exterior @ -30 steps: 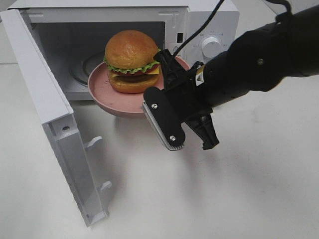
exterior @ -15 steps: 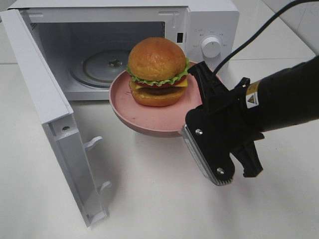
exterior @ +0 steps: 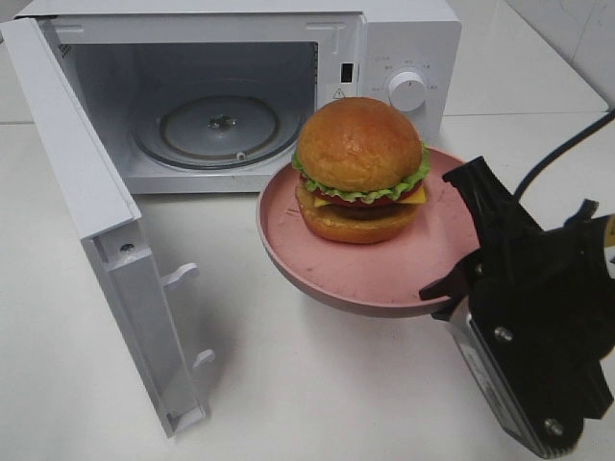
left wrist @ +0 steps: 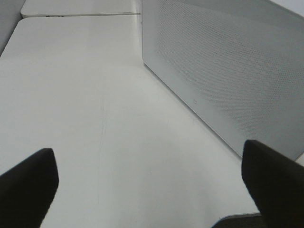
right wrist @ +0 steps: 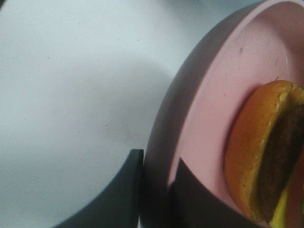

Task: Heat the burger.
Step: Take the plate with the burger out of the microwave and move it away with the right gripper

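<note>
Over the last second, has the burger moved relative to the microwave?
Yes. The burger, riding on the pink plate, has come out of the microwave doorway, rightward and toward the camera.

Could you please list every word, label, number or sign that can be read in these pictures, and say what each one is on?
No text can be read in any view.
Small grey print around the dial on the microwave control panel: too small to read.
Triangular warning sign on the microwave frame beside the cavity: the shape shows, the symbol inside is blurred.
Small dark mark above that sign: unreadable.
Burger, pink plate, right gripper: no markings visible.
</note>
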Controlling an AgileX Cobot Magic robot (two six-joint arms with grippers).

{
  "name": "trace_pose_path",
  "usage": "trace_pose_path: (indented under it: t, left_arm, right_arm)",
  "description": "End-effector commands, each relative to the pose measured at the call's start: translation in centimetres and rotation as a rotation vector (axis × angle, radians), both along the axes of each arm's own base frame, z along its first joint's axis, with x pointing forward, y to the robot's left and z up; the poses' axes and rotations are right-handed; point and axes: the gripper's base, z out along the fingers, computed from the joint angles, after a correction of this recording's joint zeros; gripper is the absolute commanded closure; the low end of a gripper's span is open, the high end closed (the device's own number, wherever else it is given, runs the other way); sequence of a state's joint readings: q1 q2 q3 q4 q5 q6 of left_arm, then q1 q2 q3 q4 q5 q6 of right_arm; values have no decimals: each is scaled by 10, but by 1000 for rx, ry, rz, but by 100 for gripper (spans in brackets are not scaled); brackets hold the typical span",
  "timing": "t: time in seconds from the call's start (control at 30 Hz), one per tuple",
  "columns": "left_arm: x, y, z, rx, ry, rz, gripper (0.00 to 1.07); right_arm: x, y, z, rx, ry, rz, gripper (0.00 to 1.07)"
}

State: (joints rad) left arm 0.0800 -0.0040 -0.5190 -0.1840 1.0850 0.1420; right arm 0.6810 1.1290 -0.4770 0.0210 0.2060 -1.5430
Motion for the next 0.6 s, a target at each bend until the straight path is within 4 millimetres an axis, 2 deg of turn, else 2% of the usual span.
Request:
trace_pose_path:
  t: [0.03,0.33,0.6]
  left_arm:
    - [-1,0,0,-8,-17,-5,6]
    - [-1,0,0,-8,-17,-5,6]
    - [-1,0,0,-8,-17,-5,6]
  right_arm:
    - [-4,-5,9,46,-59,-6,107]
    - [-27,-26,10,48,-51,-53,107]
    - [-30,-39,14,25,-63,-156,107]
